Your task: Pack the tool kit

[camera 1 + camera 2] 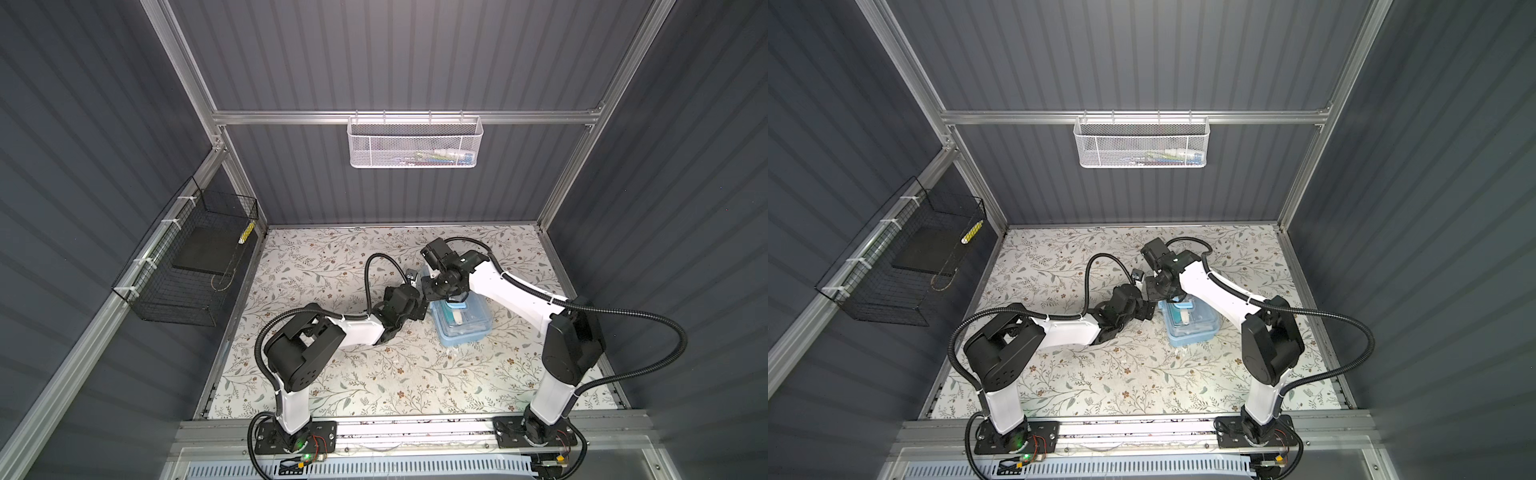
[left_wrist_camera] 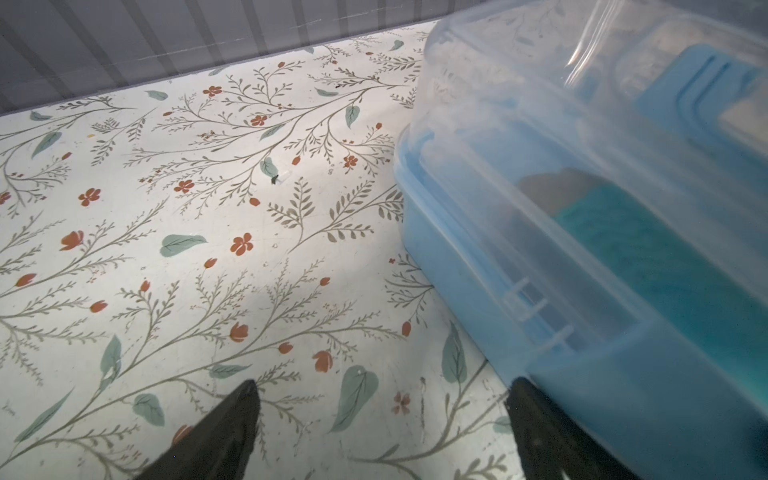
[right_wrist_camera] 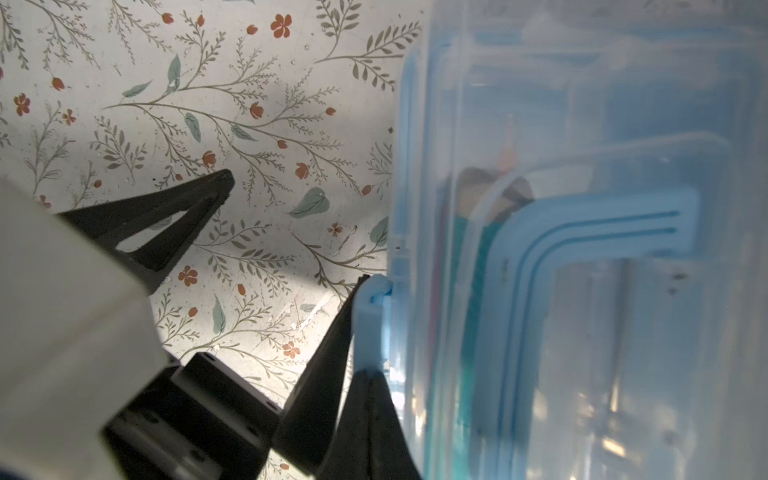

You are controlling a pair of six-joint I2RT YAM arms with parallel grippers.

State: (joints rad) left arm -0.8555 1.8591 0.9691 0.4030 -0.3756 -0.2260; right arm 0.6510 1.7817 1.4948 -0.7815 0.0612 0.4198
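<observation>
**Now both pincers crowd one edge of the tool kit**

Roughly at the middle of the floral worktop (image 1: 332, 374), a little toward the right arm's side, sits the tool kit (image 1: 461, 326), a light-blue box seen in both top views (image 1: 1192, 326). Its translucent lid (image 2: 582, 124) lies over the base, and the light-blue handle (image 3: 582, 232) rests flat on top of the lid. Something teal shows dimly through the plastic; what it is cannot be told.

The left pincer (image 2: 382, 382) is released, its jaws spread wide and low over the worktop beside the kit. In the left wrist view one finger (image 2: 536, 415) stands right at the kit's lower wall, while the other is out over bare worktop. The right wrist view shows that near finger lying against a small light-blue tab (image 3: 370, 316) on the kit's edge.

The right pincer (image 3: 368, 386) is clenched, its tips together and pointing down at the kit's rim just beside that same tab. Whether they press on the rim or only hover at it cannot be told. In the top views the right arm bends over the kit from behind and hides that end of it.

On the back wall hangs a white mesh basket (image 1: 415, 143) with a few small items inside. A black wire basket (image 1: 187, 266) is fixed to the left wall, well apart from the kit.
</observation>
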